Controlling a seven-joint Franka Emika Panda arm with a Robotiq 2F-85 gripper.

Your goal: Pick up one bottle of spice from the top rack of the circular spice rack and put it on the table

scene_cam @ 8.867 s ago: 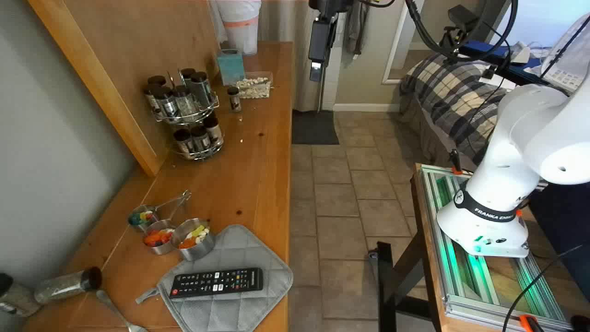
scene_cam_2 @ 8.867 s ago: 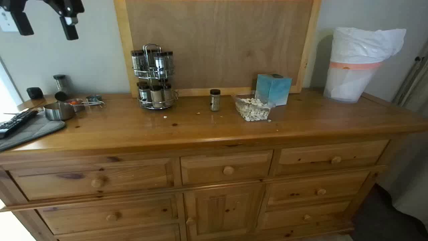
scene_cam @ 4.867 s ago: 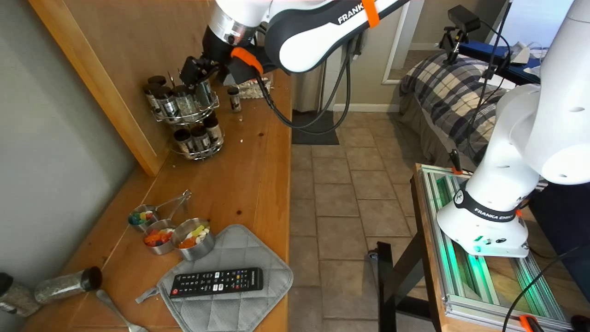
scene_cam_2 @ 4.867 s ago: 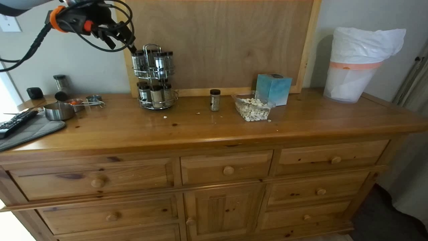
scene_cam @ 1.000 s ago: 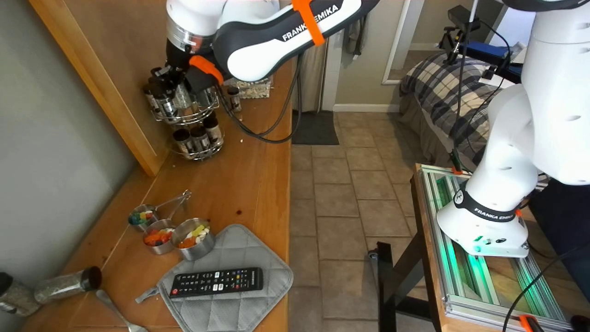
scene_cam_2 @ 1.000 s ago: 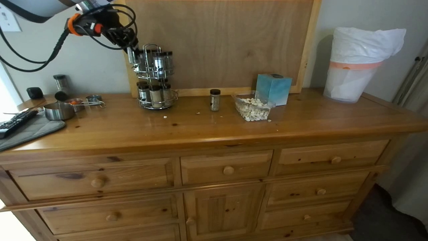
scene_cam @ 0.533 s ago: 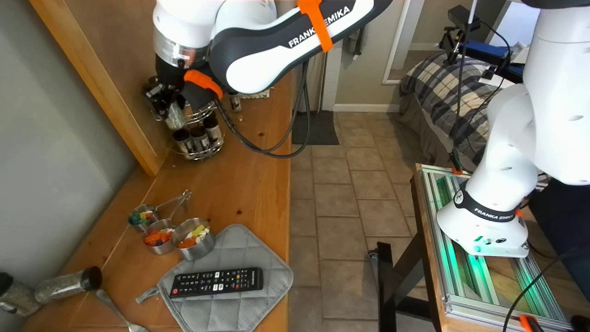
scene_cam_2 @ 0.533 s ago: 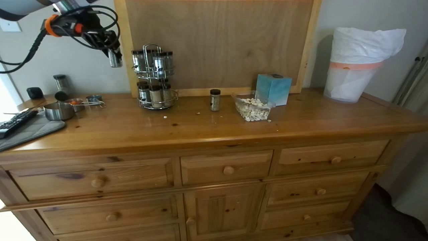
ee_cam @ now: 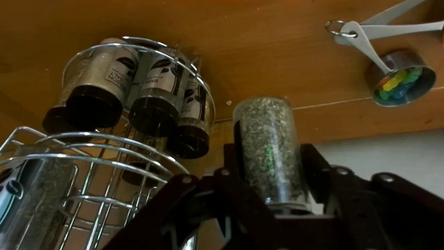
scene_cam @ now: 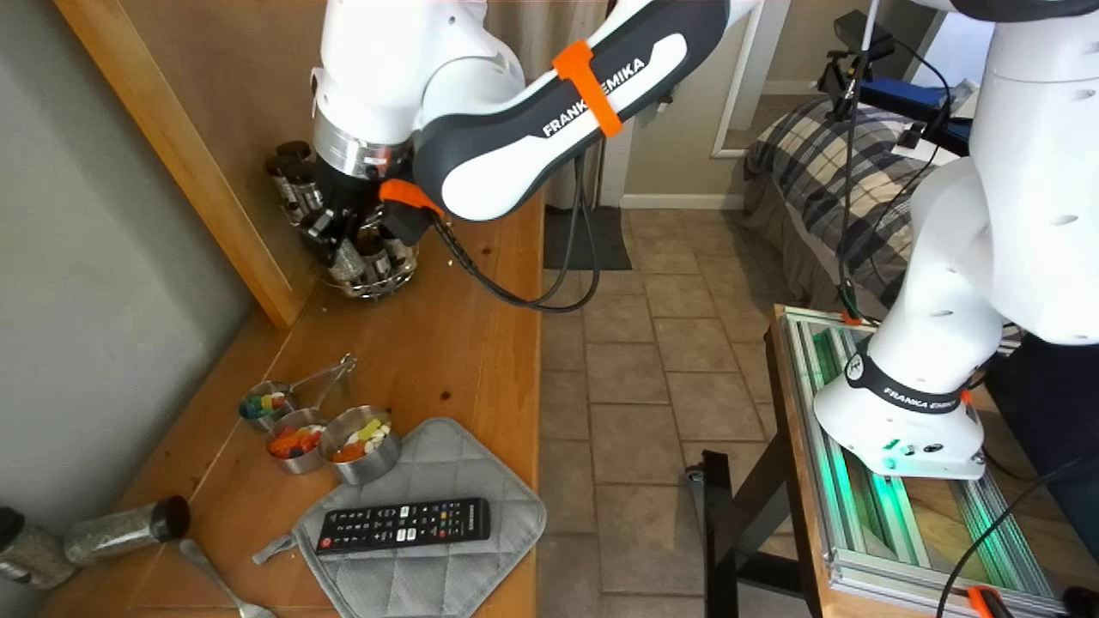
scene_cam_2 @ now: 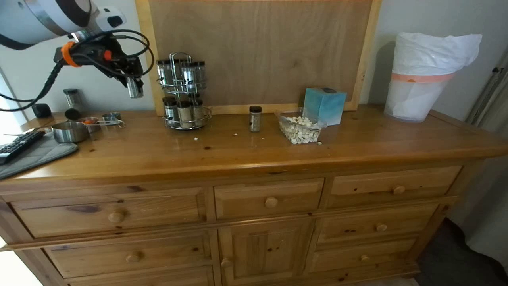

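A glass spice bottle [ee_cam: 269, 146] with green-grey dried herbs is clasped between both fingers of my gripper [ee_cam: 270, 158]. Its base points away from the palm. In an exterior view the bottle [scene_cam_2: 135, 88] hangs almost upright in the air, beside the circular spice rack [scene_cam_2: 186, 128] and apart from it. The top rack [ee_cam: 104, 160] shows as chrome wire at the lower left of the wrist view, with a jar still in it. Below the bottle lies the table [scene_cam_2: 238, 153]. From the opposite side, my gripper [scene_cam: 333, 240] covers part of the rack.
Measuring cups with candies [scene_cam: 361, 455], a grey pot holder [scene_cam: 455, 558] and a remote [scene_cam: 403, 525] lie along the table. A loose jar [scene_cam_2: 255, 119], a clear box of white pieces [scene_cam_2: 299, 129] and a blue tissue box [scene_cam_2: 324, 105] stand past the rack. A wooden board [scene_cam_2: 258, 51] backs it.
One second ago the bottle was held right at the top rack. My gripper has since carried it sideways, away from the rack, and then lower. The rack has not visibly moved.
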